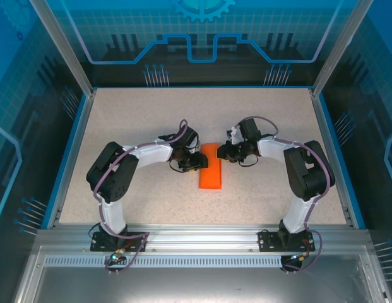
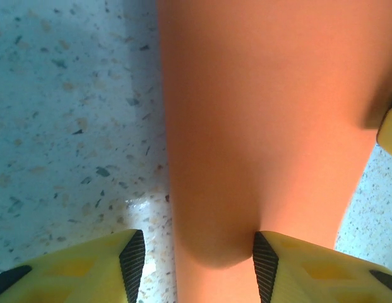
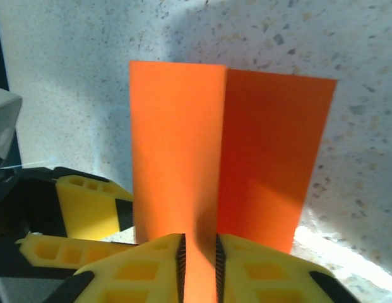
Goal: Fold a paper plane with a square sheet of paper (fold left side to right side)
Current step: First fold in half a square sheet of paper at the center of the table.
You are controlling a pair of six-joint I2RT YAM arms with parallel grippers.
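Yellow fingers (image 2: pixel 76 268) of the left gripper (image 2: pixel 199 247) are seen closest from the left wrist. They are held apart astride the rounded fold of the orange sheet of paper (image 2: pixel 259 113), and nothing is clamped. From the right wrist, the right gripper (image 3: pixel 198 249) is seen narrowly parted around the paper's lighter half, whose free edge lies over the darker half. From above, the sheet of paper (image 1: pixel 211 178) is shown as a narrow strip between both grippers on the speckled beige table (image 1: pixel 139 120), which is walled by blue patterned panels (image 1: pixel 202 38).

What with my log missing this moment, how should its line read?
orange paper sheet folded lengthwise | left gripper open astride sheet | right gripper slightly open astride its edge
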